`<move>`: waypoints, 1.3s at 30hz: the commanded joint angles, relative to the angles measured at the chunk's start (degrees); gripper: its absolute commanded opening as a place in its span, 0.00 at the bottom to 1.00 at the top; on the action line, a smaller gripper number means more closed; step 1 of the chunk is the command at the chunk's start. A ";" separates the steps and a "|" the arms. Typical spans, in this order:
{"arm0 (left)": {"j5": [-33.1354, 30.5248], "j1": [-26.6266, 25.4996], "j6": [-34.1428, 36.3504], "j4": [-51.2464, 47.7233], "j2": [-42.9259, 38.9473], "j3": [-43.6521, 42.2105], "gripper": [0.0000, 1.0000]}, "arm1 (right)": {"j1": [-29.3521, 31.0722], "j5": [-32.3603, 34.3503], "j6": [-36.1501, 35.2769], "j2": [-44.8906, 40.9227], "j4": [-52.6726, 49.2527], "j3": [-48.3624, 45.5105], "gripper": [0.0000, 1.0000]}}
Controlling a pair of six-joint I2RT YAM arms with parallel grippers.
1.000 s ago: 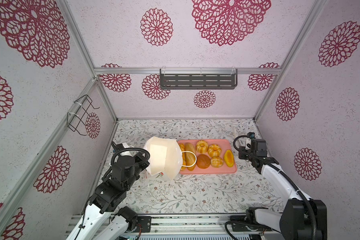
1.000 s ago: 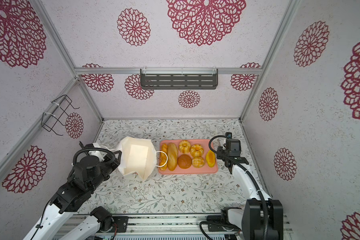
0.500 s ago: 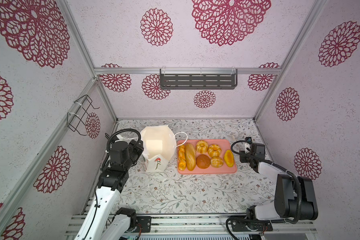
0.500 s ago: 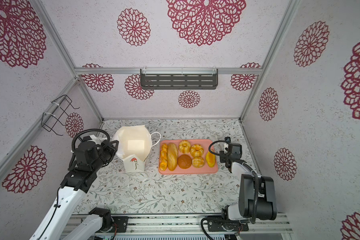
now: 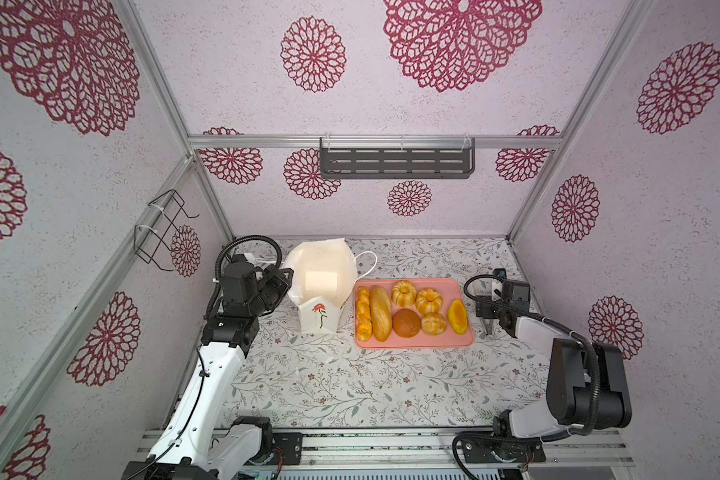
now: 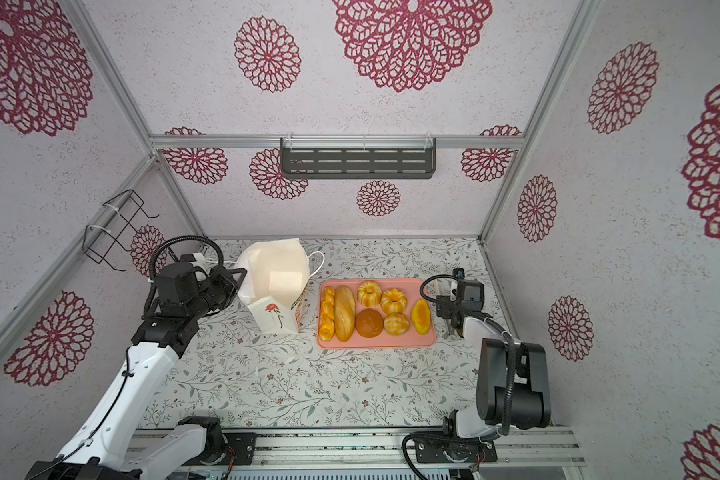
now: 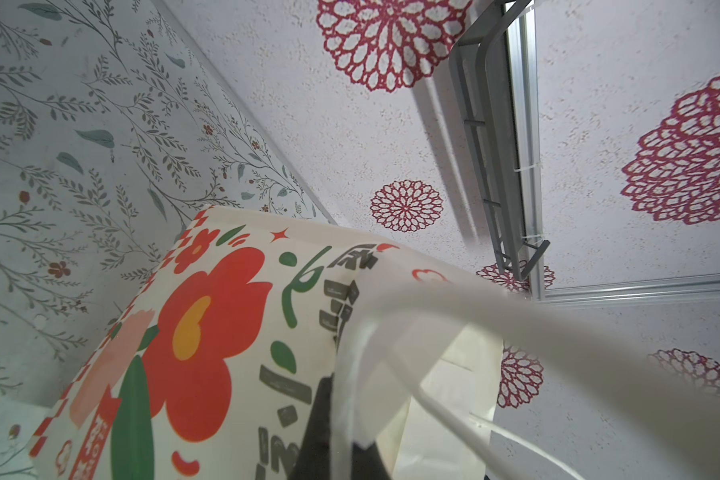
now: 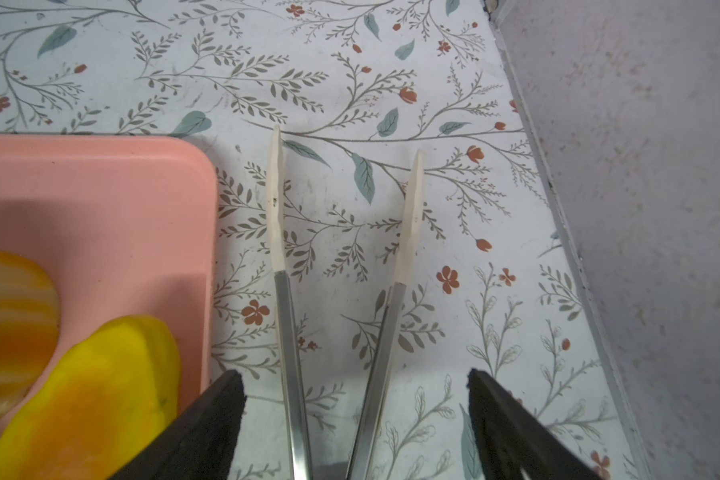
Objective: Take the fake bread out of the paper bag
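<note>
1. All 7 pieces of bread (image 5: 380, 311) lie on the tray (image 5: 416, 343). In both top views the bag (image 5: 321, 309) shows only its pale floor, though its near wall hides a little of the inside. The unloading step looks finished, and what remains is letting go and backing off.
2. The left pincer (image 5: 284, 281) is clamped shut on the bag's rim, beside a cord handle. The bag stands upright on the table (image 5: 350, 386), right at this pincer's tips.
3. The right pincer (image 8: 352, 374) has its jaws wide and holds nothing. The tongs (image 8: 283, 257) lie on the table between the jaws, and in the right wrist view neither jaw touches them.
4. From the left pincer the bread is on the far side of the bag, well apart from it. The tray is just beside the right pincer, and the oval (image 8: 88, 395) is the nearest piece, close to 1 finger.
5. The next move likely calls for the left pincer to open gently and pull straight back, since a light, empty paper bag could tip or drag with it. The right pincer would need to rise clear of the tongs without nudging them.
</note>
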 commanded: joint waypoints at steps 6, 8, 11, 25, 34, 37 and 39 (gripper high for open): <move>6.65 2.68 2.48 7.67 5.45 -2.85 0.10 | -0.39 -1.31 2.83 -11.06 1.60 -2.98 0.86; 5.79 2.99 2.91 8.14 4.96 -3.54 0.36 | -0.41 -4.02 1.86 -12.05 0.35 -2.77 0.86; 4.52 3.35 4.81 7.64 3.66 -4.01 0.61 | -0.39 -5.04 2.82 -12.46 -1.73 -1.56 0.86; -3.18 3.97 17.35 -9.96 -5.35 1.08 0.97 | -0.65 0.34 11.71 -13.74 -2.87 -1.66 0.99; -32.58 3.97 19.50 -18.42 -26.54 -3.10 0.97 | -0.74 2.11 11.68 -22.52 9.26 -13.31 0.99; -43.74 4.00 19.40 -18.12 -35.63 -9.37 0.97 | -0.74 1.76 11.83 -24.76 14.83 -19.14 0.99; -48.24 3.97 21.60 -16.69 -41.29 -14.97 0.97 | -0.65 1.50 12.66 -24.79 19.15 -22.72 0.99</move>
